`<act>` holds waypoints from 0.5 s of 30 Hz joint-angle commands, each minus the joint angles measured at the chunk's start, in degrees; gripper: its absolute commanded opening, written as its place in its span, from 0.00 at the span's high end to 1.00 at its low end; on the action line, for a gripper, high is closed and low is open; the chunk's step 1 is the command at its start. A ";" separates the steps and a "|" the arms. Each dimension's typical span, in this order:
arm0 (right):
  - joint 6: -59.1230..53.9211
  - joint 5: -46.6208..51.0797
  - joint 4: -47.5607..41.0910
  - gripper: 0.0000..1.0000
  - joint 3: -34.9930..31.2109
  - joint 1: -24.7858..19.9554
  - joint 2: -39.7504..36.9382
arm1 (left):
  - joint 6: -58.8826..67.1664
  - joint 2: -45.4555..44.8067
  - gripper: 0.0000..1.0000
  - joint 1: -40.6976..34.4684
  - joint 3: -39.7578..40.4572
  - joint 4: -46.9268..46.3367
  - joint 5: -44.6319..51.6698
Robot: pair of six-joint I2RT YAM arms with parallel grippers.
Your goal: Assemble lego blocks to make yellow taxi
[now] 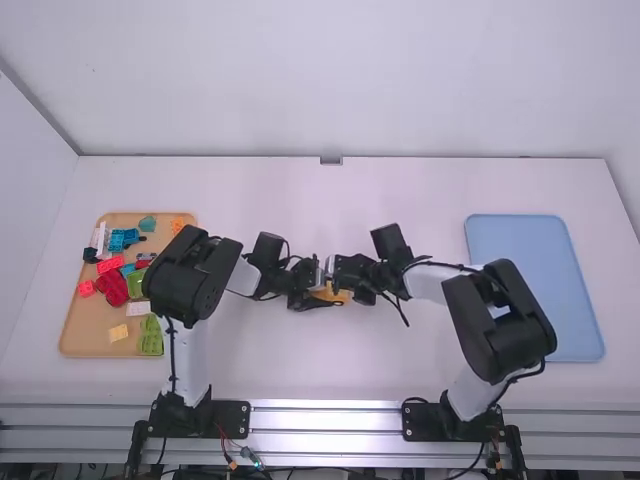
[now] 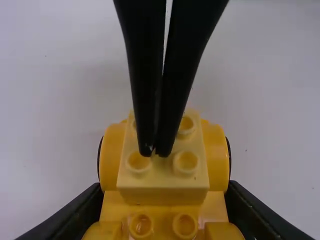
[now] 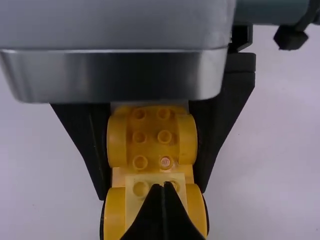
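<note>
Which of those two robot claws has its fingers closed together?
The right gripper: its fingers meet at the pale yellow block, whereas the left gripper has one finger on each side of the yellow wheeled base.

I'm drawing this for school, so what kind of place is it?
Probably a robot lab: two robot arms are fixed beside a white table, with colourful toy blocks in a tan tray.
</note>
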 commanded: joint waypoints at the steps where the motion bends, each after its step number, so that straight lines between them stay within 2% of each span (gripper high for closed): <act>1: -0.87 11.28 -2.97 1.00 -2.73 0.59 2.78 | -1.07 1.68 0.53 -0.07 -1.07 -0.63 -1.79; 15: -0.35 11.65 -3.34 1.00 -2.71 0.87 2.78 | -0.94 1.68 0.54 -0.07 -1.07 -0.66 -1.73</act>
